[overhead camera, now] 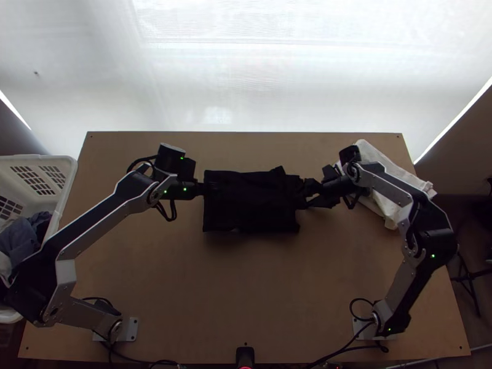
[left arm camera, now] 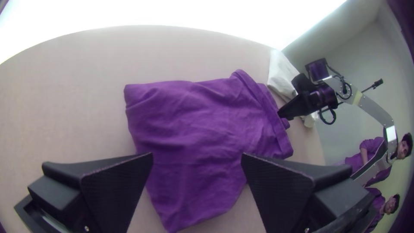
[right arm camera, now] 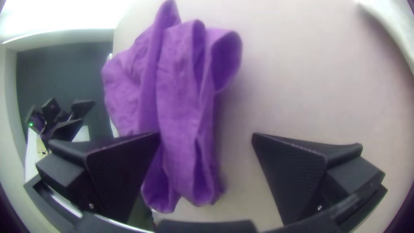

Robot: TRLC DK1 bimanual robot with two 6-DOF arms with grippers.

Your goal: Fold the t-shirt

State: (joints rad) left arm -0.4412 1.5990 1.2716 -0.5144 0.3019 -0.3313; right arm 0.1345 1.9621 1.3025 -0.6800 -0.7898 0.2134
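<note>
Folded t-shirt, one lot, with two open hands in attendance

Item: t-shirt, folded to a compact oblong, lying on the surface midway between left and right edges, nearer the far edge. Its right end is ruffled into raised folds.

Hazards: a shallow pinch at that right end may take the top layer alone, peeling the packet open. One right finger stands over the cloth and the other over bare surface, so closing could sweep the loose folds into a bunch. Uneven pulls from the two sides would probably skew it.

Left arm: elbow out past the left edge, forearm slanting inward; left hand at the shirt's left side, fingers wide, nothing between them gripped.

Right arm: elbow bent near the right edge, forearm turned back inward; right hand at the ruffled end, fingers well apart, gripping nothing.
</note>
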